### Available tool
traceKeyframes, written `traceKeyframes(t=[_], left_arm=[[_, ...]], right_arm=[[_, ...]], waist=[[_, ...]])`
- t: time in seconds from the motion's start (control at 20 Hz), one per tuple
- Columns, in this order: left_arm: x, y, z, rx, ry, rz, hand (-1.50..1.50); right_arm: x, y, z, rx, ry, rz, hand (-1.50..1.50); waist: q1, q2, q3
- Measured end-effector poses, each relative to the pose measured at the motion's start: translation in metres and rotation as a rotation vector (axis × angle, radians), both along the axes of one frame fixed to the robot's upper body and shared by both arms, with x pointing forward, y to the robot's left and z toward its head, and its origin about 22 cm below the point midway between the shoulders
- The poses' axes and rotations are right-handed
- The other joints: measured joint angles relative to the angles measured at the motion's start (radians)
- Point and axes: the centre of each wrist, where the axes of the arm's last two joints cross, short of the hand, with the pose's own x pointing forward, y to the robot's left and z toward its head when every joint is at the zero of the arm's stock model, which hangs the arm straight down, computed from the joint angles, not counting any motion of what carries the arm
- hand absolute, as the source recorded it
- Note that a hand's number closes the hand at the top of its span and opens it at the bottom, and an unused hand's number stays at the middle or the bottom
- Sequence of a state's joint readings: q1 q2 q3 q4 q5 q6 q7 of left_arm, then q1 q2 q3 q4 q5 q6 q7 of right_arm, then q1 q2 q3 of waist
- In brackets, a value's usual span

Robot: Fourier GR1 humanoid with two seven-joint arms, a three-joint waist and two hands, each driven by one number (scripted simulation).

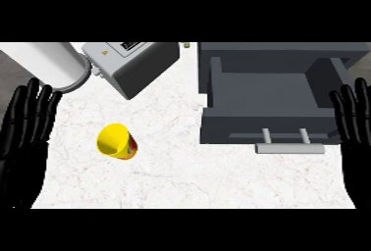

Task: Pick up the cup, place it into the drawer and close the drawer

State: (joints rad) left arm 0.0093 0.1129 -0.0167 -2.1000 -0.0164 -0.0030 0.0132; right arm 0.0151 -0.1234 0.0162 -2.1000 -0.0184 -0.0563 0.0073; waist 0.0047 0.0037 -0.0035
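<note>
While left hand (25, 142) rests, cup (116, 142) nearby, untouched

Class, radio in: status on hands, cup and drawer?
Left hand, right hand open, resting at edges. Yellow cup on white counter, untouched. Grey drawer open, nothing blocking it.

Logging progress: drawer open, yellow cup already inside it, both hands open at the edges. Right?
No. The head view shows the yellow cup on the counter left of the open drawer, not inside; left hand and right hand are open at the edges.
</note>
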Motion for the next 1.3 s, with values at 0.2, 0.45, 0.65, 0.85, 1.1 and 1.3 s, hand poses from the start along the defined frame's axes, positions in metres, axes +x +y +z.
traceKeyframes(t=[0.2, 0.45, 0.65, 0.85, 1.1, 1.3], left_arm=[[0.008, -0.005, -0.006, -0.009, -0.019, -0.026, -1.50], [0.023, -0.016, -0.013, -0.126, 0.030, -0.092, -1.50], [0.024, -0.022, -0.013, -0.191, 0.076, -0.121, -1.50], [0.027, -0.019, -0.014, -0.222, 0.085, -0.126, -1.50], [0.034, -0.028, -0.017, -0.232, 0.094, -0.131, -1.50], [0.035, -0.030, -0.019, -0.238, 0.107, -0.121, -1.50]], right_arm=[[0.004, 0.000, -0.002, -0.010, 0.001, 0.025, -1.50], [0.005, 0.008, 0.004, 0.027, 0.043, 0.118, -1.50], [0.005, 0.011, 0.008, 0.040, 0.070, 0.159, -1.50], [0.013, 0.009, 0.008, 0.049, 0.079, 0.166, -1.50], [0.018, 0.012, 0.005, 0.051, 0.078, 0.171, -1.50], [0.020, 0.009, 0.000, 0.046, 0.079, 0.175, -1.50]], waist=[[-0.004, -0.002, 0.002], [-0.006, -0.003, 0.003], [-0.005, -0.004, 0.003], [-0.004, -0.004, 0.003], [-0.005, -0.004, 0.003], [-0.005, -0.004, 0.004]])
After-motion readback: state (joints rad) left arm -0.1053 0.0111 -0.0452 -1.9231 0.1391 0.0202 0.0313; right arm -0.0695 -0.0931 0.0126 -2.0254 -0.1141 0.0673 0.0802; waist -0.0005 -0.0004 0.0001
